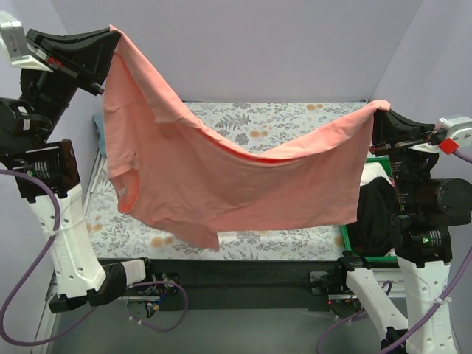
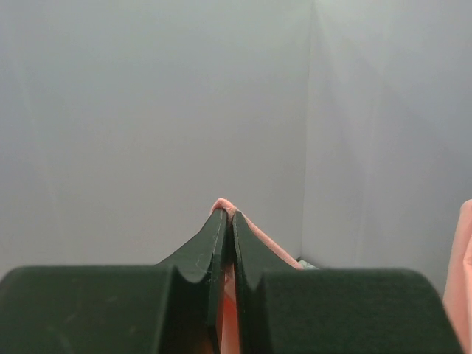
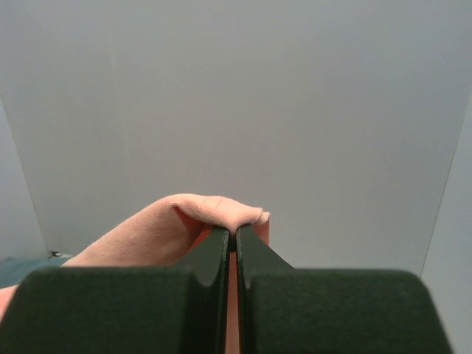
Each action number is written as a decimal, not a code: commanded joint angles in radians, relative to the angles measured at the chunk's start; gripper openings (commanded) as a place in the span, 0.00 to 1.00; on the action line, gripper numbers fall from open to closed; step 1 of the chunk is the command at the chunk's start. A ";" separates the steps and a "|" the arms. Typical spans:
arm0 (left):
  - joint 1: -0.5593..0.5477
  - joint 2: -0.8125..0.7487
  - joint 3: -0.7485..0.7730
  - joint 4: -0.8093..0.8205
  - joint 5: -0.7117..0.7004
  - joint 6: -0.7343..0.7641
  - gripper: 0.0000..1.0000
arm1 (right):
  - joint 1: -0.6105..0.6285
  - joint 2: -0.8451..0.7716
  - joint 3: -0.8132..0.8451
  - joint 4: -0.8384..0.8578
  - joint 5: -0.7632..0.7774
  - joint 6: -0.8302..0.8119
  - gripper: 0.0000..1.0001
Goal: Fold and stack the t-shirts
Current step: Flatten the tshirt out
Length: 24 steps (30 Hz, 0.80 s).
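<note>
The coral-pink t-shirt (image 1: pixel 221 169) hangs in the air, stretched between both arms above the table and sagging in the middle. My left gripper (image 1: pixel 109 33) is shut on one corner of it, high at the top left; the pink cloth (image 2: pixel 225 208) pokes out past the fingertips. My right gripper (image 1: pixel 377 109) is shut on another corner, lower at the right; a pink fold (image 3: pixel 214 210) bulges over the closed jaws. A slate blue-grey strip (image 1: pixel 98 136) shows at the table's left edge, mostly hidden behind the pink shirt.
The grey floral-print cloth (image 1: pixel 280 118) covers the table under the shirt. A green bin (image 1: pixel 372 158) with dark cloth (image 1: pixel 376 210) in it stands at the right, beside the right arm. Pale walls close in at the back and sides.
</note>
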 commanded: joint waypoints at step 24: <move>-0.071 1.075 0.025 0.273 -0.058 -0.101 0.91 | 0.084 0.865 0.042 0.267 0.396 -0.021 0.96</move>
